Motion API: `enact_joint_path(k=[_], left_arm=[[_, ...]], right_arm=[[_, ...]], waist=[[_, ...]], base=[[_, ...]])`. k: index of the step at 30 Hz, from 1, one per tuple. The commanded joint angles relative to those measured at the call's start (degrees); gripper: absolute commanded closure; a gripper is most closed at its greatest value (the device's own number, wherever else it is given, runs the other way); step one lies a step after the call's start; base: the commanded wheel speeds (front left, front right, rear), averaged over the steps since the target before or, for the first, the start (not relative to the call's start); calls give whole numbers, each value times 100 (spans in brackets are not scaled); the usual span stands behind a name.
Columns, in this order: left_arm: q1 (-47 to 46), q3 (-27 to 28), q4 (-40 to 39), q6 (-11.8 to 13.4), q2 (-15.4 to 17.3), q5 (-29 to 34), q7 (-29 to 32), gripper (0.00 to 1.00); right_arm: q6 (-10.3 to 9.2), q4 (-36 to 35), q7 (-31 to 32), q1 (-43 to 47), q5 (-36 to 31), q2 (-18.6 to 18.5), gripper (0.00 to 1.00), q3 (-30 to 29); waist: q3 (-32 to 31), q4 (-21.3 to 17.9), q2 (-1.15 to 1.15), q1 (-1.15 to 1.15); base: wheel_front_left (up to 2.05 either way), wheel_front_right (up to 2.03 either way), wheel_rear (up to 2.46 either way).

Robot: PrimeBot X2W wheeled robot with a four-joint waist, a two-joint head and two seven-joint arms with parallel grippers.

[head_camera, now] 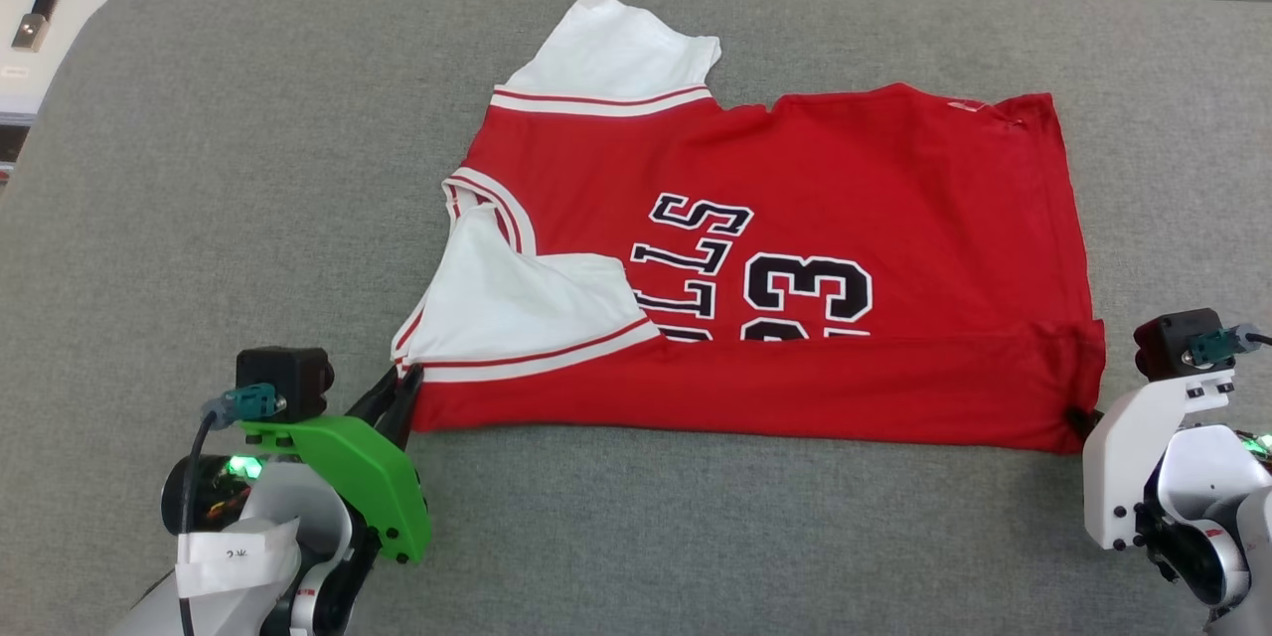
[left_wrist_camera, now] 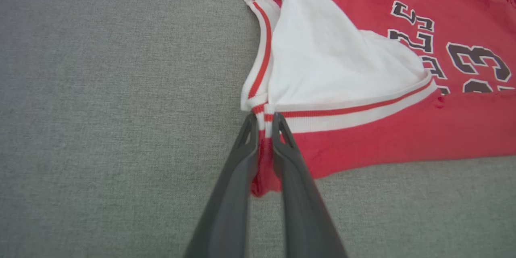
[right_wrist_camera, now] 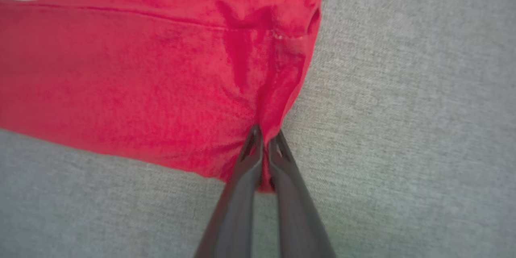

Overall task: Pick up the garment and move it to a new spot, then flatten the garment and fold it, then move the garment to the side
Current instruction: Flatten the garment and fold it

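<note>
**A:** Dark fingers of the left end effector are pinched narrow on the jersey, right at the corner where the striped trim meets the red edge.

**B:** And the right end effector?

**A:** Also narrow, clamped on the red hem corner. The jersey lies flat on the grey counter, stretched between the two end effectors. A white sleeve is folded onto the chest just beyond the left tips.

**B:** So a lengthwise fold is in hand, I'd say. A red band next to the end effectors already overlaps the lettering.

**A:** To do it well, I'd hold both corners together, at equal height, with the edge between them taut. Then draw the folded jersey along the counter toward the near side.

**B:** Watch that sleeve; it could slide or bunch. Let go only once the cloth rests flat.
</note>
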Motion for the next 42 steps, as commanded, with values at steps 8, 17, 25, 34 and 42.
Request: enact_joint_path(k=[8,17,25,34,42], left_arm=[[236,-101,188,-85,69,-120,128,100],[869,-319,17,9,121,-260,234,100],[1061,-543,206,-34,-34,-303,330,100],[756,-709,880,-321,-360,-242,328,100],[607,-765,1330,-537,-535,-245,254,100]], right_arm=[[-5,122,-17,283,110,-321,100,-21],[-5,-606,341,1153,348,-511,100,-449],[-5,-1349,834,1943,218,-255,100,-997],[-5,-1000,481,1734,114,-86,100,-832],[-5,-601,196,1563,135,-107,100,-641]], waist=[[-532,-85,0,0],[-909,-96,0,0],[-809,-135,0,0],[-531,-165,0,0],[-506,-145,0,0]], base=[[0,0,0],[0,0,0],[0,0,0],[0,0,0],[0,0,0]])
